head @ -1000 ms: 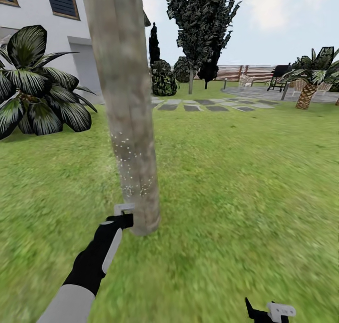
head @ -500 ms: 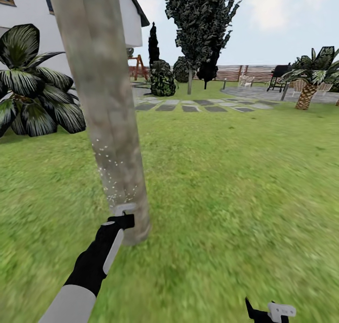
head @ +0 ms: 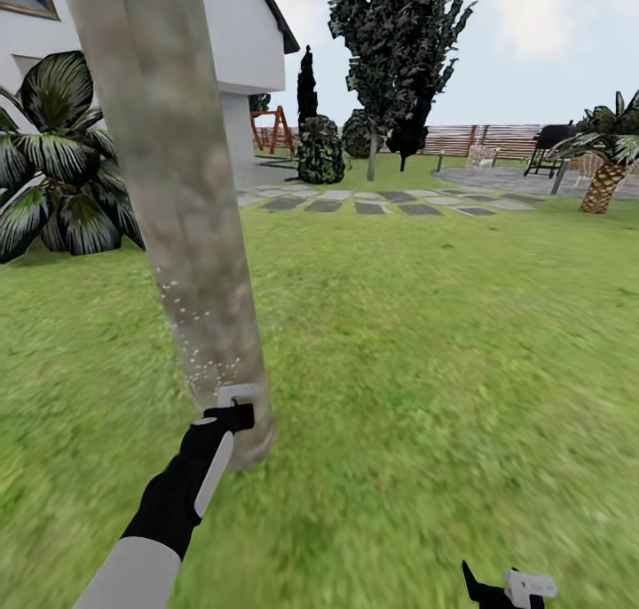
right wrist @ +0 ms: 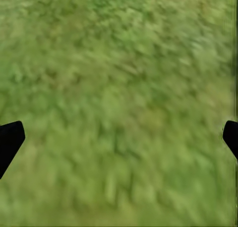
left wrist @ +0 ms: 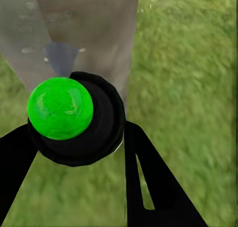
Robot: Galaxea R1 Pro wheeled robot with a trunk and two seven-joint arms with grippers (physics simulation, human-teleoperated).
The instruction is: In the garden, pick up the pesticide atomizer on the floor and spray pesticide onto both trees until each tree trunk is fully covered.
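Note:
A thick, mottled grey-brown tree trunk [head: 173, 201] rises close at the left. Whitish pesticide specks [head: 191, 325] dot its lower part. My left gripper [head: 234, 407] is held right against the trunk's base. In the left wrist view it [left wrist: 74, 145] is shut on the pesticide atomizer [left wrist: 101, 132], a black round body with a green ball on top, pointing at the trunk [left wrist: 84, 33]. My right gripper [head: 510, 587] hangs low at the right over grass, its fingers [right wrist: 10, 140] wide open and empty. A second tall tree [head: 395, 50] with jagged dark green foliage stands far back.
A broad-leaved dark plant [head: 53, 165] and the white house [head: 240, 41] stand behind the trunk. Grey stepping stones [head: 373, 205], round bushes [head: 321, 152], a palm [head: 608, 178], a grill [head: 550, 143] and the slatted fence [head: 479, 138] lie far off. Lawn spreads to the right.
The whole view has shifted: the trunk now sits further left and the house corner shows beyond it, so the camera has moved. Both arms keep their places in the picture.

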